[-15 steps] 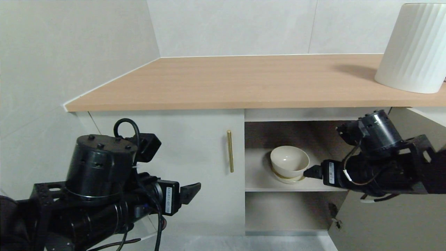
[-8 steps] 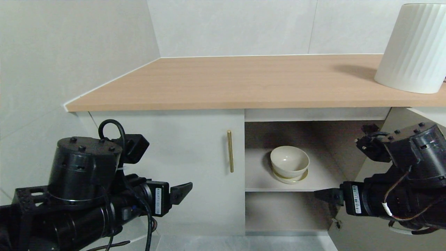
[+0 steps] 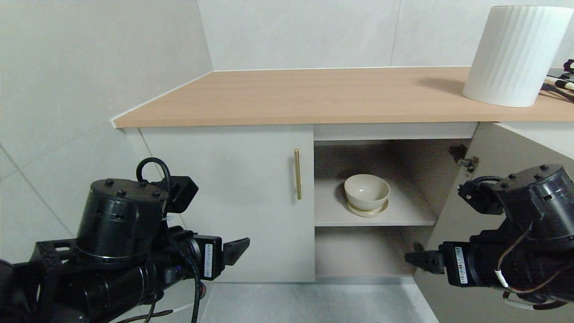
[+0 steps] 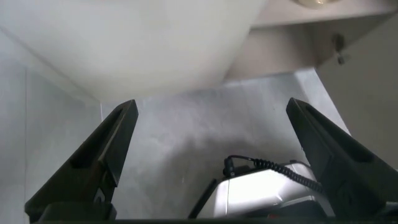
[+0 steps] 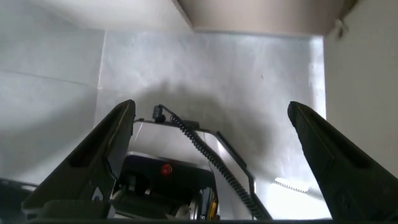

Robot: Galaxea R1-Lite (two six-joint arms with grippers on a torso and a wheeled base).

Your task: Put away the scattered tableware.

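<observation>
A light wooden tabletop [image 3: 291, 96] runs across the upper half of the frame, from its corner at the middle left to the right edge, along a pale tiled wall. At the upper right a ribbed white cylinder [image 3: 511, 56] stands upright on it, and just beside that, at the far right edge, lie a few cables [image 3: 560, 80]. Below the tabletop, right of centre, an open cabinet compartment holds a pale shelf [image 3: 332, 211]. A small saucer [image 3: 376, 211] rests on the shelf near its middle, with a cream bowl [image 3: 366, 190] sitting upright in it. The compartment's bottom board [image 3: 358, 255] lies beneath. A grey floor [image 3: 314, 303] fills the bottom centre.
</observation>
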